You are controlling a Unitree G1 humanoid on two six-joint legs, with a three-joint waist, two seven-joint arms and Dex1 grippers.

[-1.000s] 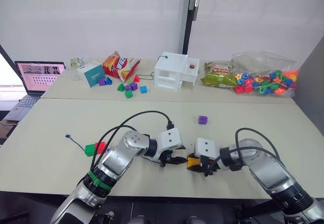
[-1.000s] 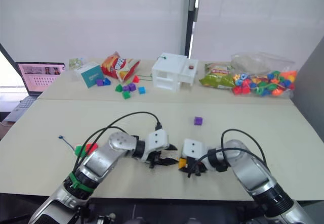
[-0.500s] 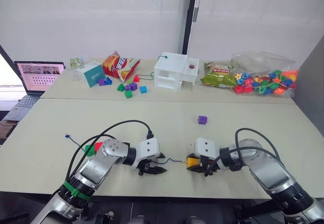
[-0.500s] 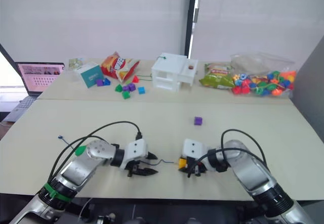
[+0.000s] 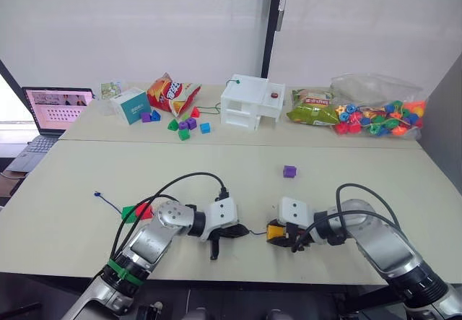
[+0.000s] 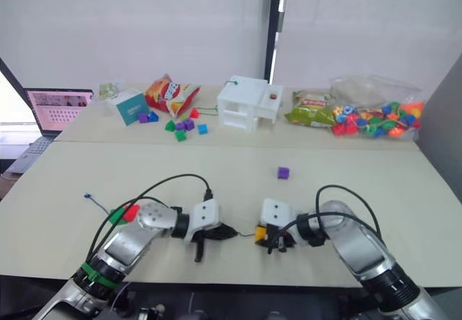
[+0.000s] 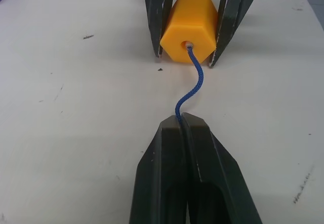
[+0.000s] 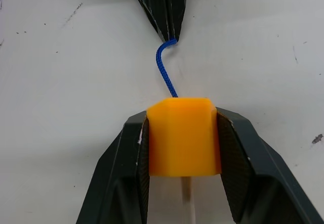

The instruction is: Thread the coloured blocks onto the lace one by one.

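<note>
near the front edge of the pale, lightly scuffed worktop (image 5: 86,175), my right pincer (image 8: 182,133) is clamped on the yellow block (image 8: 183,135) while my left pincer (image 7: 183,128) is pinched together on the lace (image 7: 190,90) just beside it. the cord runs from my left fingertips in a short kink into the hole on the block's facing side; the pale stiff tip (image 8: 186,196) pokes out of the far side between my right fingers. to do this step well, i judge the left should feed the slack straight along the hole's axis, and the right should keep the block square and level so the cord does not bind. the kink suggests the cord buckles if pushed too hard, so pulling on the tip looks safer. the block is smooth, hard, matte plastic with chamfered edges; the lace is thin, braided dark blue. the red block (image 5: 144,209) and green block (image 5: 129,213) sit together toward the worktop's left front, touching; the purple block (image 5: 289,170) lies alone nearer the middle, well apart.
</note>
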